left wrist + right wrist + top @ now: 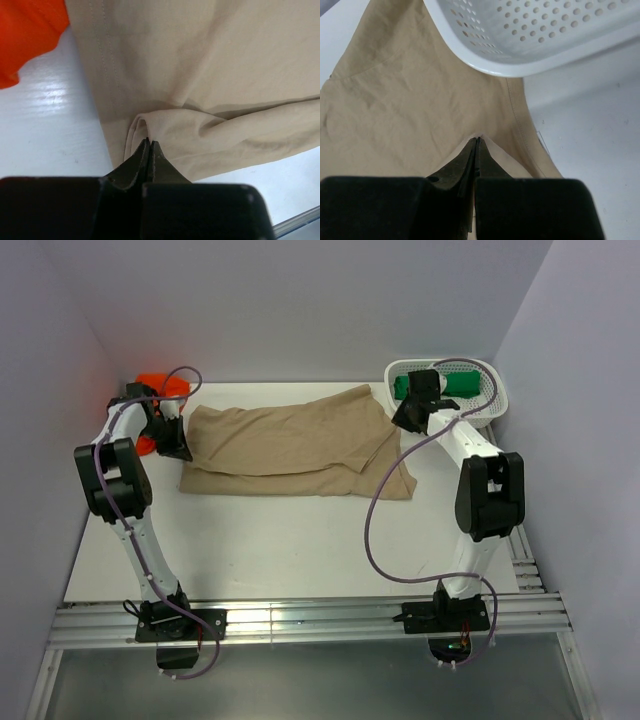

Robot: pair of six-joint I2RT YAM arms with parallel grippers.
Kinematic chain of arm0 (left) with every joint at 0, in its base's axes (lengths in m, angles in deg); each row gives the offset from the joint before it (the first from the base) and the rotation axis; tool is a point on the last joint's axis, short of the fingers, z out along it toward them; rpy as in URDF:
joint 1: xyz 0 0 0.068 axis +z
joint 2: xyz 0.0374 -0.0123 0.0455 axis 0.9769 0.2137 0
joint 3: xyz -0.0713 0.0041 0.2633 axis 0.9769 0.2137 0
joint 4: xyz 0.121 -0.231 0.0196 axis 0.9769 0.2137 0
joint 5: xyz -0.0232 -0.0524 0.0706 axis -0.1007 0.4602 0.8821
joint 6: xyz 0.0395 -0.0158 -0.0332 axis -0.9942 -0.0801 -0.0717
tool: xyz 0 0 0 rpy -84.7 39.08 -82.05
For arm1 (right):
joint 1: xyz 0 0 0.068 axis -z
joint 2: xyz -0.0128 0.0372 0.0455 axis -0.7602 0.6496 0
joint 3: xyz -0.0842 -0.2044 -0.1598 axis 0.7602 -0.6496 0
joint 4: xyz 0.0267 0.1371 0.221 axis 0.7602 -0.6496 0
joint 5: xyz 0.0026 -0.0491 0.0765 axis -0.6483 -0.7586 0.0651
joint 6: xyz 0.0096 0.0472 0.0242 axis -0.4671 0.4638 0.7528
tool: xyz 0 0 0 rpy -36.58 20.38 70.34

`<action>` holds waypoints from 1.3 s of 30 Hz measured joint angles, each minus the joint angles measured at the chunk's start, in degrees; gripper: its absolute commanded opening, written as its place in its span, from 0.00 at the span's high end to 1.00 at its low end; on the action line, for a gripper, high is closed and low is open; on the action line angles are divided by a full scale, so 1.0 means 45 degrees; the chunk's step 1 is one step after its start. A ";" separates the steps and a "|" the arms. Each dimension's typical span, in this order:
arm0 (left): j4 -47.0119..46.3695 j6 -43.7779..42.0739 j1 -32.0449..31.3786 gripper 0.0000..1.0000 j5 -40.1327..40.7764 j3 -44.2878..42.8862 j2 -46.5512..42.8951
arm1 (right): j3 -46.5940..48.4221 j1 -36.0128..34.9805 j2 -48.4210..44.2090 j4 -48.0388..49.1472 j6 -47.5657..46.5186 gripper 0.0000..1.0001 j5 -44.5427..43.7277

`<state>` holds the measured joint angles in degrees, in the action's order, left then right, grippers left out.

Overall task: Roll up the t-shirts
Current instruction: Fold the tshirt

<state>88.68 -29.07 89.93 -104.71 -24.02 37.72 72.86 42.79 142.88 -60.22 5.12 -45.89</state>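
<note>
White worktop (300, 540) carries the tan t-shirt (290, 445), folded lengthwise and spread across its middle. At far right the perforated basket (495, 400) holds a green t-shirt (465, 383), apparently rolled; an orange t-shirt (160, 382) lies far left. The wrist views show the fingertips: the left gripper (149, 142) is closed, pinching a fold at the tan t-shirt's left edge, the right gripper (478, 140) closed on its cloth beside the basket rim.
</note>
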 measured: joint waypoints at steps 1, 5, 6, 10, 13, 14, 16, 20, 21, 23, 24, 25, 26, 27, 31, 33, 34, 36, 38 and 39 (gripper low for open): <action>0.0005 0.0068 0.0000 1.00 0.0058 0.0005 -0.0112 | 0.0102 0.0024 0.0107 -0.0010 0.0000 1.00 0.0005; -0.0029 0.0325 0.0019 1.00 0.0228 0.0000 -0.0724 | 0.0495 0.0121 0.0466 -0.0015 -0.0005 1.00 0.0015; -0.0044 0.0379 0.0044 1.00 0.0277 0.0000 -0.0860 | 0.0568 0.0141 0.0539 0.0000 -0.0010 1.00 0.0024; -0.0073 0.0554 0.0107 1.00 0.0461 -0.0029 -0.0942 | 0.0733 0.0180 0.0860 0.0087 -0.0010 1.00 0.0092; -0.0010 0.0617 0.0199 1.00 0.0544 -0.0024 -0.0923 | 0.0748 0.0189 0.1127 0.0151 -0.0005 1.00 0.0146; -0.0010 0.0622 0.0228 1.00 0.0549 -0.0024 -0.0923 | 0.0748 0.0194 0.1214 0.0165 0.0000 1.00 0.0189; 0.0000 0.0651 0.0296 1.00 0.0627 -0.0029 -0.0903 | 0.0806 0.0194 0.1404 0.0189 0.0005 1.00 0.0262; 0.0024 0.0801 0.0364 0.95 0.0656 -0.0155 -0.0661 | 0.1112 0.0199 0.1880 0.0233 0.0005 1.00 0.0374; 0.0000 0.0835 0.0364 0.94 0.0661 -0.0223 -0.0539 | 0.1161 0.0199 0.2006 0.0272 0.0010 1.00 0.0403; -0.0015 0.0879 0.0364 0.87 0.0665 -0.0355 -0.0233 | 0.1209 0.0209 0.2103 0.0272 0.0010 1.00 0.0481; -0.0053 0.0884 0.0364 0.84 0.0665 -0.0389 -0.0078 | 0.1273 0.0214 0.2152 0.0272 0.0010 1.00 0.0529; -0.0063 0.0894 0.0364 0.82 0.0656 -0.0437 0.0097 | 0.1341 0.0214 0.2191 0.0277 0.0015 1.00 0.0539; -0.0107 0.0933 0.0364 0.75 0.0661 -0.0481 0.0291 | 0.1428 0.0214 0.2229 0.0282 0.0015 0.99 0.0544; -0.0097 0.0942 0.0364 0.70 0.0656 -0.0539 0.0442 | 0.1511 0.0214 0.2259 0.0287 0.0015 0.94 0.0554; -0.0209 0.0908 0.0374 0.38 0.0578 -0.0782 0.0826 | 0.1773 0.0214 0.2351 0.0379 0.0083 0.60 0.0554; -0.0296 0.0884 0.0379 0.32 0.0495 -0.0792 0.0831 | 0.1768 0.0214 0.2351 0.0432 0.0083 0.52 0.0544; -0.0384 0.0884 0.0384 0.27 0.0457 -0.0792 0.0816 | 0.1753 0.0214 0.2346 0.0481 0.0107 0.48 0.0544; -0.0573 0.0845 0.0398 0.25 0.0413 -0.0792 0.0787 | 0.1710 0.0219 0.2331 0.0559 0.0107 0.47 0.0539; -0.0680 0.0835 0.0418 0.22 0.0369 -0.0792 0.0670 | 0.1681 0.0214 0.2278 0.0559 0.0107 0.47 0.0549; -0.0729 0.0826 0.0442 0.22 0.0364 -0.0787 0.0593 | 0.1588 0.0214 0.2152 0.0559 0.0107 0.47 0.0549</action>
<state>85.41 -25.35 91.92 -103.07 -27.56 40.39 80.00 43.75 152.57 -57.71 5.60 -43.42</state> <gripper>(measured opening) 0.766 0.529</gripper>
